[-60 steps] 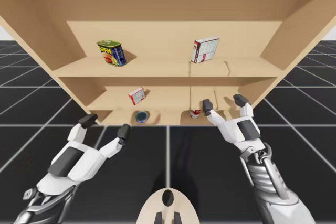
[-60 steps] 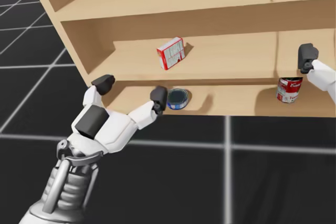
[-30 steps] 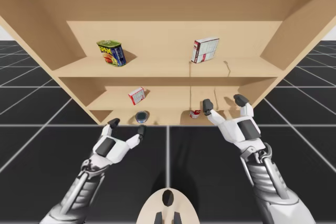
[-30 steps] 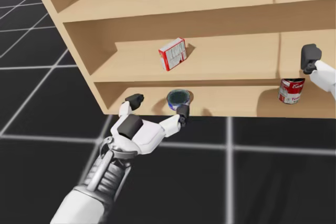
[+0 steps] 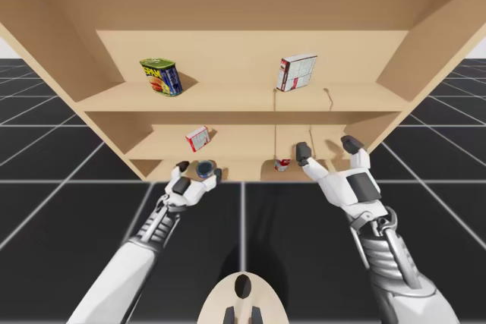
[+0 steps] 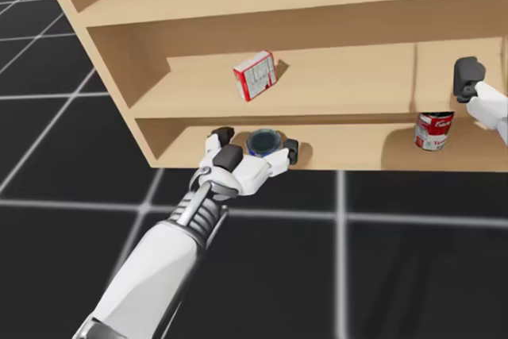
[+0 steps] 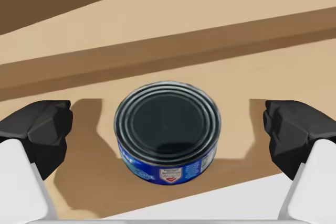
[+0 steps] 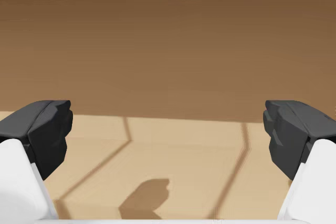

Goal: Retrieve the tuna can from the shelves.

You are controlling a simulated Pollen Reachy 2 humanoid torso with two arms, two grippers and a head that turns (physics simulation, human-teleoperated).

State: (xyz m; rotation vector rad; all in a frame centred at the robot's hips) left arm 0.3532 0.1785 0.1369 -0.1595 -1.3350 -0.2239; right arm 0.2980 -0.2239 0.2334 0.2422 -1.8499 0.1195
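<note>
Tuna can (image 5: 205, 169) on bottom shelf, left gripper (image 5: 200, 171) round it, no grip

High view: tuna can sits upright at front edge of lowest board of the shelves (image 5: 250, 100), just left of frame centre. Left arm comes in from lower left. Left gripper's jaws are spread, one finger each side of the can.

Left wrist view: can (image 7: 168, 129) btwn the fingers (image 7: 39, 132), dark lid up, blue wall below it. Bare wood shows on both sides, so no contact w/ either pad.

Head view: can (image 6: 263, 143) mid-frame, left gripper (image 6: 256, 143) cupped round it.

Right gripper (image 5: 326, 148) is right of centre in high view, near front of the lower boards, jaws wide apart, nothing btwn them.

Red-and-white can (image 5: 282, 164) stands on bottom board, just left of right gripper, not touching. Small red-white box (image 5: 197, 138) on mid board, above tuna can. Top board: blue-yellow tin (image 5: 161, 77) upper left, white-red box (image 5: 296, 72) upper centre-right.
</note>
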